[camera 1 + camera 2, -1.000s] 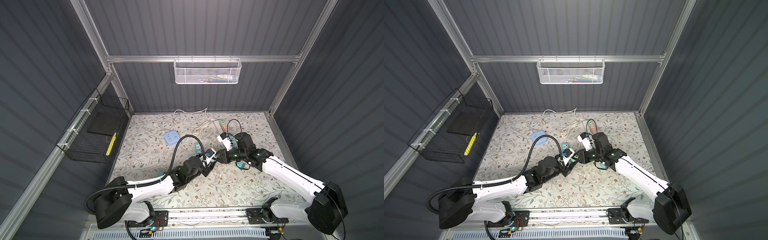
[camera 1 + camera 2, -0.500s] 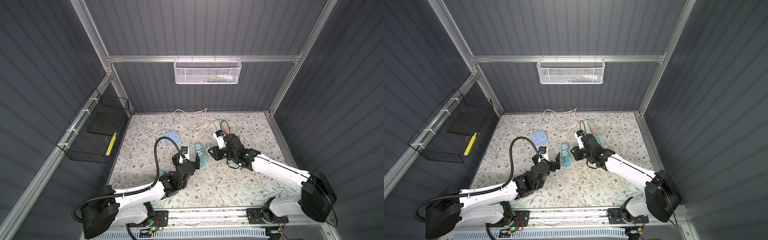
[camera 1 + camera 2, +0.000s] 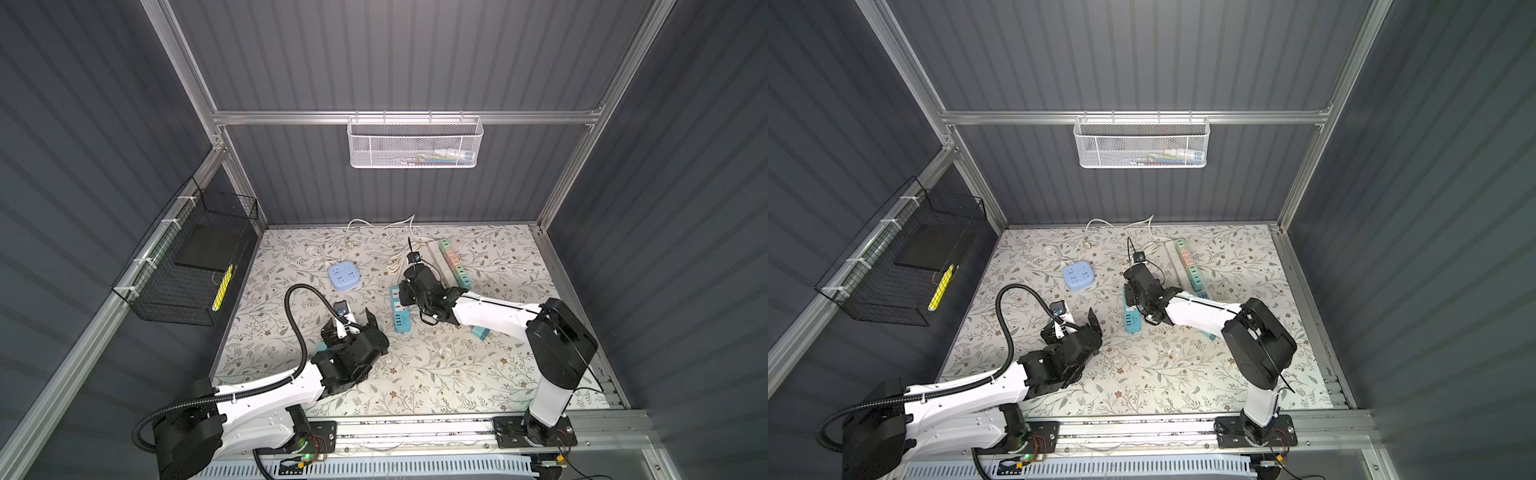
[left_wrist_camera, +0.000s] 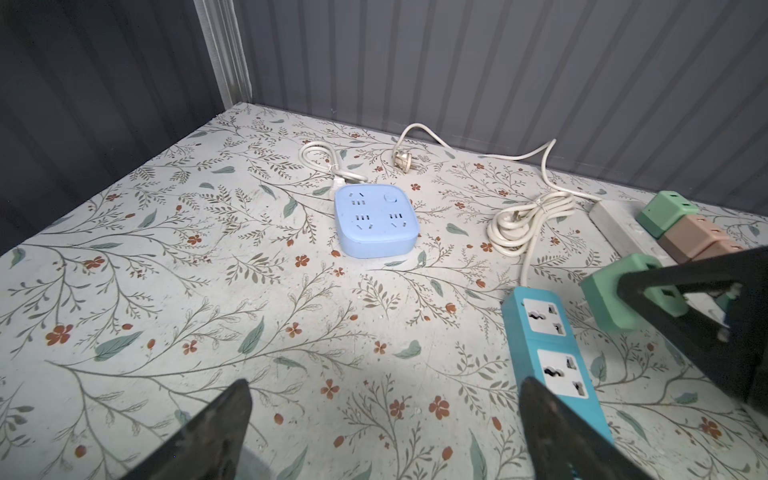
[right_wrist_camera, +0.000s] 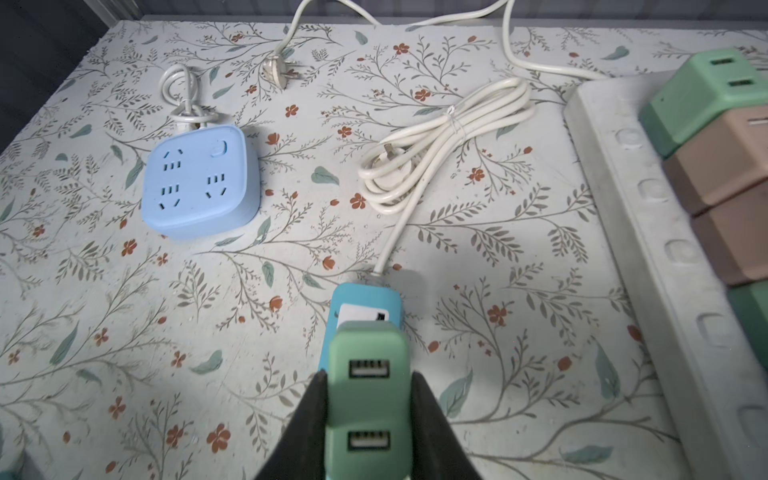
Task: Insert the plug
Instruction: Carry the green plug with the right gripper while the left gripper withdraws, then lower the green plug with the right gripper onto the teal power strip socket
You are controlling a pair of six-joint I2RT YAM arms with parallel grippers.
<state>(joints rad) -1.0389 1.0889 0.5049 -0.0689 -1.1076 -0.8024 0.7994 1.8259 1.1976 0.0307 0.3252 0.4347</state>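
My right gripper [image 5: 369, 376] is shut on a green plug [image 5: 368, 399] with two USB ports, one finger on each side. It holds the plug over the cord end of the teal power strip [image 5: 365, 299], which lies flat on the floral mat. In the left wrist view the plug [image 4: 611, 299] hangs just beside the strip [image 4: 548, 353], whose white sockets show uncovered. My left gripper [image 4: 384, 386] stands wide open and empty over bare mat, left of the strip. In both top views the left gripper [image 3: 351, 324] [image 3: 1073, 324] is apart from the strip [image 3: 401, 309] [image 3: 1131, 318].
A light blue square socket block [image 3: 343, 276] lies behind the left gripper. A coiled white cord [image 4: 528, 220] runs from the teal strip. A white strip with coloured adapters [image 3: 451, 259] lies at the back right. A loose teal adapter [image 3: 481, 332] sits under the right arm.
My left gripper let go of the green plug, opened wide and drew back to the front left. The right gripper moved back with the plug, over the strip's far end.
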